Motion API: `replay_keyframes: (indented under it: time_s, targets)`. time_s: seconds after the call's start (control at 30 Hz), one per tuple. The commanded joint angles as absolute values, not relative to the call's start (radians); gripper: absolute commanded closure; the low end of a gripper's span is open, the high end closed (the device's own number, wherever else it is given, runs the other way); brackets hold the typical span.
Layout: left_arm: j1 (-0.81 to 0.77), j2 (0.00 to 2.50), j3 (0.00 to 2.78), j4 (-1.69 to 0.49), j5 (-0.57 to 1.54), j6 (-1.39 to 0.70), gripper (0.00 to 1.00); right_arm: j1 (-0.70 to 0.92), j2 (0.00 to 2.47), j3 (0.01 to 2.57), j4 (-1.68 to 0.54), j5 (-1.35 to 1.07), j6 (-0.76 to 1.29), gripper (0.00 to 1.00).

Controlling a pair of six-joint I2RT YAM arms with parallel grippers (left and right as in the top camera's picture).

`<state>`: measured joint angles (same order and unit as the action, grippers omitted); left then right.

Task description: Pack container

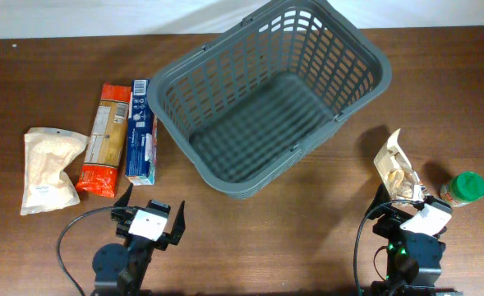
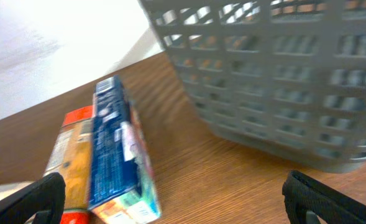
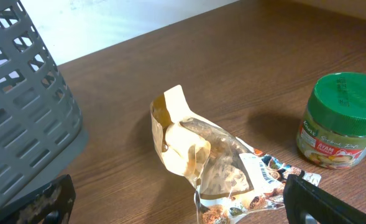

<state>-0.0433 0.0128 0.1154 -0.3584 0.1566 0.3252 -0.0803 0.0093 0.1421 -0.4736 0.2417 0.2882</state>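
Observation:
The container (image 1: 225, 177), a dark grey slotted basket, sits tilted at the table's middle back with nothing in it; its wall (image 2: 282, 81) also fills the upper right of the left wrist view. My left gripper (image 1: 150, 218) is open near the front edge, just short of a blue carton (image 1: 140, 131) (image 2: 117, 149). My right gripper (image 1: 407, 212) is open at the front right, and a crinkled snack bag (image 1: 394, 171) (image 3: 214, 162) lies on the table ahead of and below its fingers without being gripped. A green-lidded jar (image 1: 463, 188) (image 3: 341, 121) stands right of the bag.
An orange-red pasta packet (image 1: 104, 140) (image 2: 68, 165) lies beside the blue carton. A pale pouch (image 1: 50, 168) lies at the far left. The basket's corner (image 3: 21, 106) shows left of the right gripper. Bare wood lies between the two arms.

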Motion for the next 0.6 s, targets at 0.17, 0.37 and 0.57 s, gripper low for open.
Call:
replay_keyframes:
  time_s: [0.17, 0.37, 0.57]
  targets:
    - [-0.038, 0.005, 0.111, -0.306, 0.029, 0.330, 0.01, -0.073, 0.003, 0.135, -0.475, 0.239, 0.297, 0.01]
    - [-0.038, 0.005, 0.111, -0.299, 0.029, 0.330, 0.01, -0.073, 0.003, 0.135, -0.475, 0.239, 0.297, 0.01]
    - [-0.038, 0.005, 0.111, -0.287, 0.031, 0.329, 0.01, -0.073, 0.003, 0.134, -0.452, 0.239, 0.297, 0.01]
